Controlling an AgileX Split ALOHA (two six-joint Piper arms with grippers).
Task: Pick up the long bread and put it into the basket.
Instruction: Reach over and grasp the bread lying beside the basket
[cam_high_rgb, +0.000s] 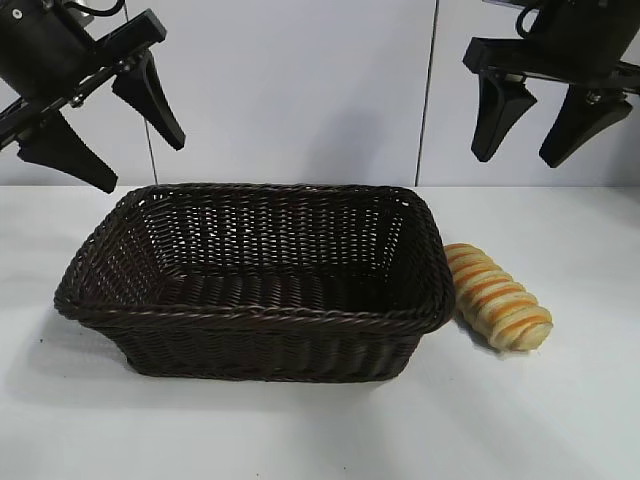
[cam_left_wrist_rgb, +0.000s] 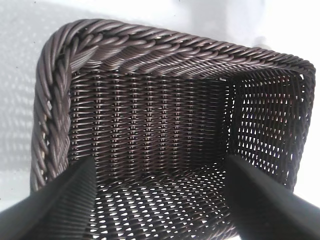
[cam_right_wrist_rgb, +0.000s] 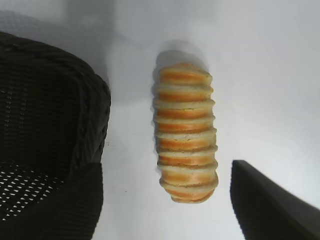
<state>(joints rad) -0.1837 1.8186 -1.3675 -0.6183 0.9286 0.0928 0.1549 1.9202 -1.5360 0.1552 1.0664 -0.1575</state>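
The long bread (cam_high_rgb: 498, 296), golden-tan with orange-brown stripes, lies on the white table just right of the basket (cam_high_rgb: 250, 310), close to its right rim. The basket is dark brown wicker and holds nothing. My right gripper (cam_high_rgb: 537, 137) is open, high above the bread. In the right wrist view the bread (cam_right_wrist_rgb: 185, 132) lies between my spread fingers (cam_right_wrist_rgb: 270, 205), well below them, with the basket's rim (cam_right_wrist_rgb: 95, 100) beside it. My left gripper (cam_high_rgb: 125, 140) is open, high above the basket's left end; its wrist view looks down into the basket (cam_left_wrist_rgb: 165, 125).
The white table (cam_high_rgb: 560, 400) stretches around the basket, with bare surface in front and to the right of the bread. A white wall with a vertical seam (cam_high_rgb: 428, 90) stands behind.
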